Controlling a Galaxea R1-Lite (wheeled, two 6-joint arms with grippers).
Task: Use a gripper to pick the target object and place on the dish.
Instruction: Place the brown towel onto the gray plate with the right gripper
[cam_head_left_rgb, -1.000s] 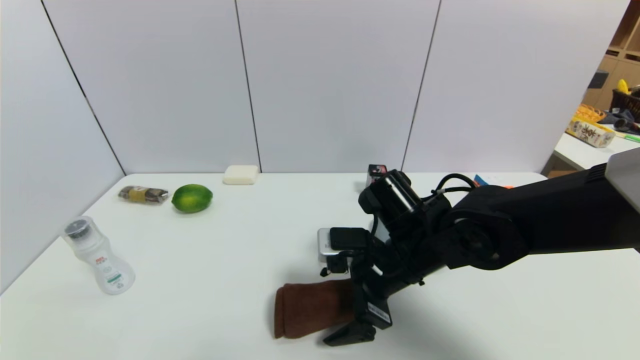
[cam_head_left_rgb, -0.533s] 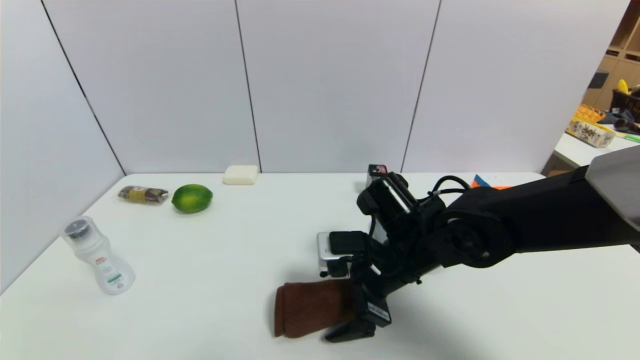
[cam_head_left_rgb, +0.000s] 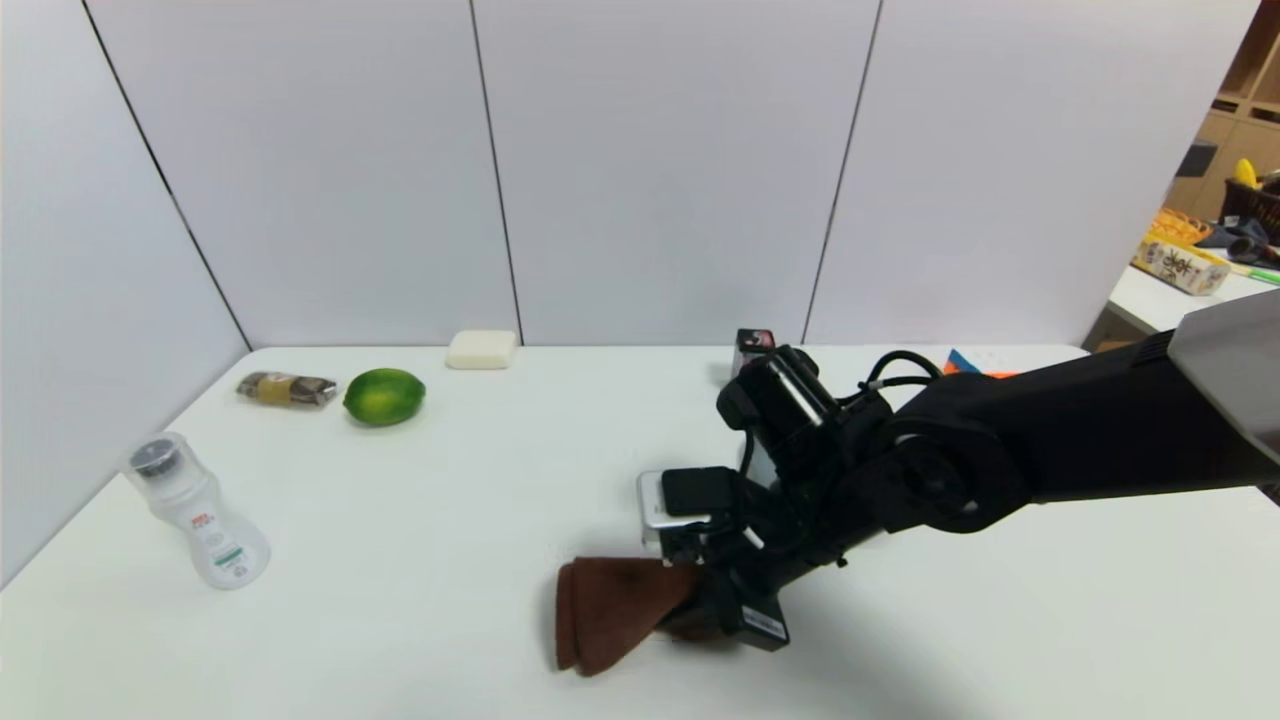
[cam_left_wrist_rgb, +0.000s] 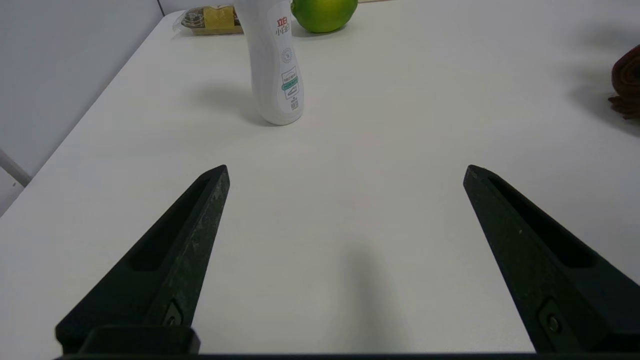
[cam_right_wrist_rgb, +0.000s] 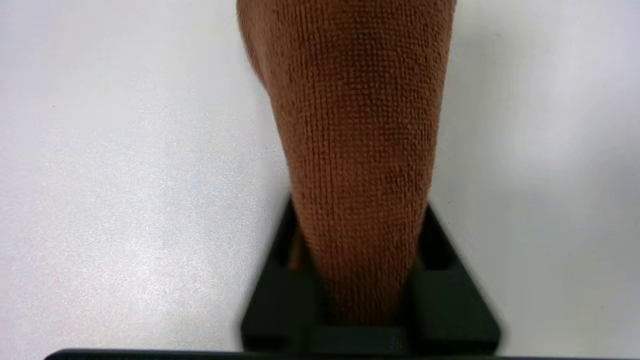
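The target object, a dark brown rolled towel, lies near the table's front edge, a little right of centre. My right gripper comes down on its right part and is shut on it. In the right wrist view the towel is squeezed narrow between the two black fingers of the right gripper. My left gripper hangs open over bare table with nothing between its fingers; the towel's end shows far off at the frame's edge. The dish is out of view.
A white bottle stands at the left edge. A green lime, a wrapped packet and a white soap bar lie along the back. A small dark box sits behind my right arm.
My right gripper has closed from wide open onto the towel, pinching it so its free end now fans out and tilts. The arm has barely shifted.
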